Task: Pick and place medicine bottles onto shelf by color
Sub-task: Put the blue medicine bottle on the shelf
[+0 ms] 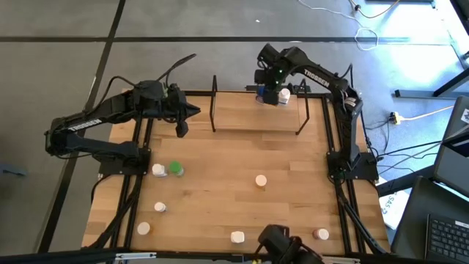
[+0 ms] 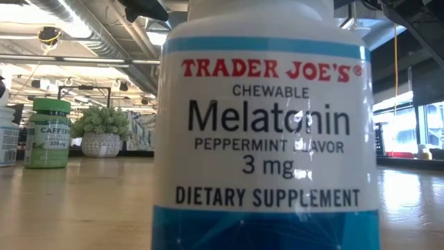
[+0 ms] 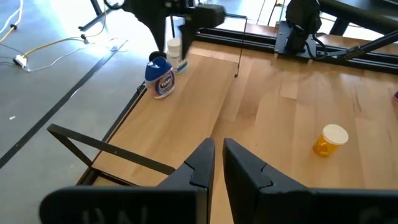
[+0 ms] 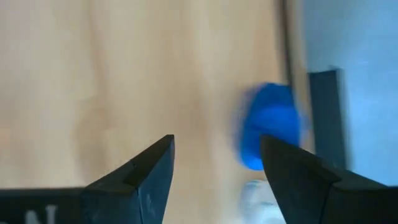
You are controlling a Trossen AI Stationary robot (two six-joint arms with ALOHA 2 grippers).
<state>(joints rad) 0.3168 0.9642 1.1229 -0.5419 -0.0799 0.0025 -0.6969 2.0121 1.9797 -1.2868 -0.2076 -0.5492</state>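
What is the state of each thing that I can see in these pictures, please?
Left tool: shut, empty, above the shelf's left end.
Right tool: open, empty, above the shelf's right end.
Blue bottle: upright on the shelf.
White bottle: upright, just behind the blue bottle.
Orange bottle: lying on its side on the table.
Green bottle: upright on the table.
Melatonin bottle: upright, cap on.
Shelf: level, two bottles on it.

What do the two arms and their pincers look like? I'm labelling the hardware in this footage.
Both arms are dark, nearly black, built of jointed tubular links. The left arm and right arm each carry white lettering along a link, and a black cable loops off the left one. A small green light glows near the right wrist. Each pincer, left pincer and right pincer, has two flat, angular, wedge-shaped black fingers.
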